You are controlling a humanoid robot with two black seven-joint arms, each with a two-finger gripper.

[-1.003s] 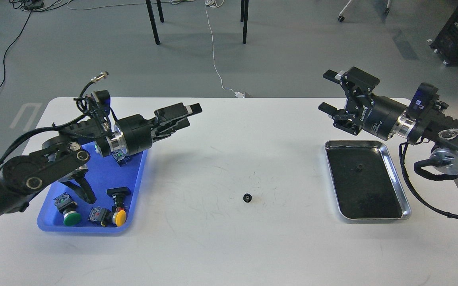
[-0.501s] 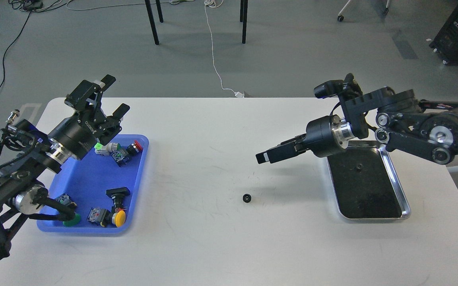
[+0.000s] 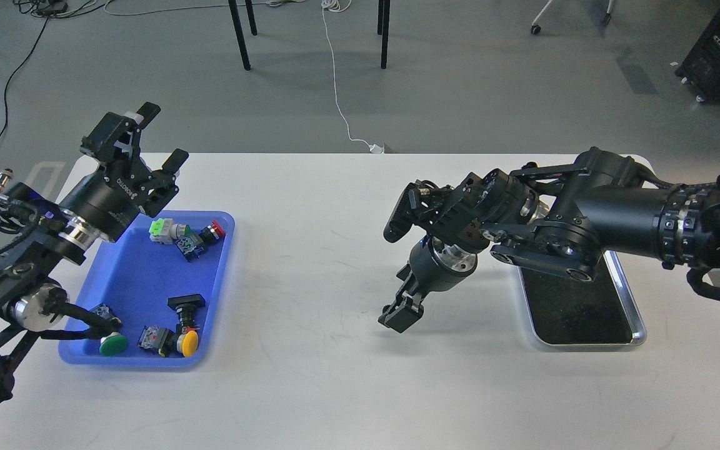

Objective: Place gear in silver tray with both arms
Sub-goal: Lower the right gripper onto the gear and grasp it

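The small black gear shows only as a dark sliver (image 3: pixel 387 307) on the white table, at the left edge of my right gripper's tip. My right gripper (image 3: pixel 399 319) points down onto that spot; its fingers are dark and bunched, so I cannot tell whether they are open or shut on the gear. The silver tray (image 3: pixel 638 334) lies to the right, its far half covered by my right arm. My left gripper (image 3: pixel 161 136) is open and empty, raised above the far left corner of the table.
A blue plastic tray (image 3: pixel 147 281) at the left holds several push-button switches with green, red and yellow caps. My right forearm (image 3: pixel 622 219) stretches over the silver tray. Chair legs and cables are on the floor behind the table.
My right arm has swung left and down, from hovering beside the silver tray to its gripper pointing down on the gear. My left gripper has drawn back to the far left and stands open.
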